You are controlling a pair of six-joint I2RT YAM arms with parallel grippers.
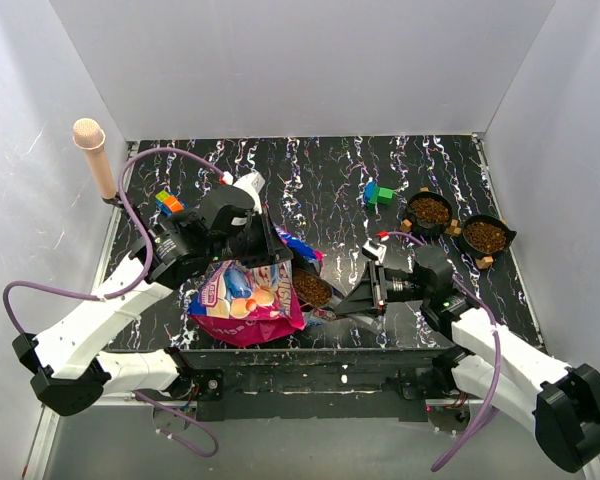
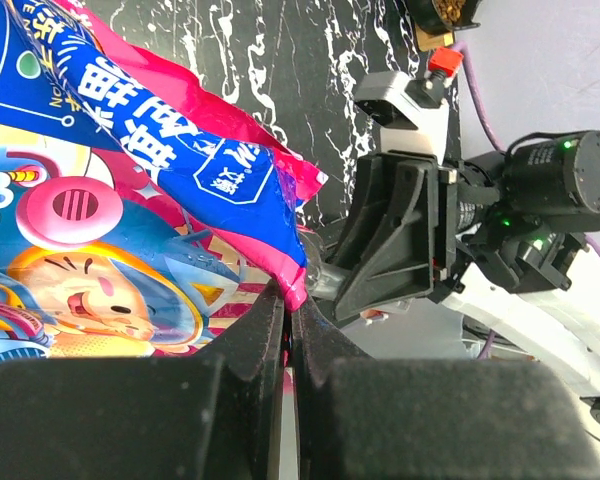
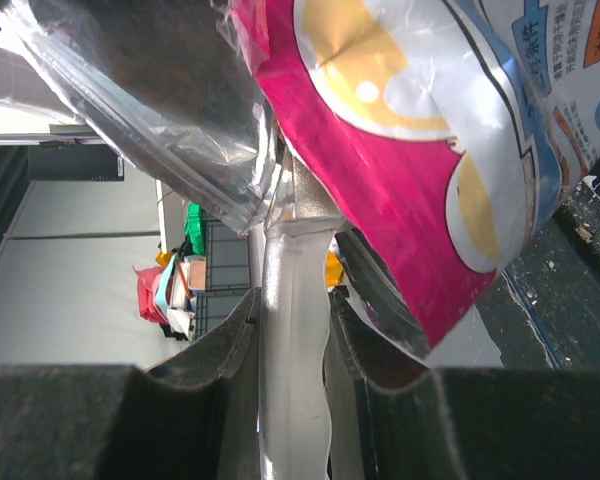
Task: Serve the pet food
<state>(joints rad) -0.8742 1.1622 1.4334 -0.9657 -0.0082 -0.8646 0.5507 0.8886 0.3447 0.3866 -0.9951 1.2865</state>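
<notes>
Both hands meet from above at the pet food bag, held open over the near-centre tabletop. Left wrist: I see my left hand pinched tight on its pink edge. Right wrist: my right hand clamps a clear plastic scoop's handle at the bag's mouth.

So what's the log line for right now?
left gripper: shut on bag | right gripper: shut on clear plastic scoop handle at bag mouth | both bowls: hold kibble
</notes>
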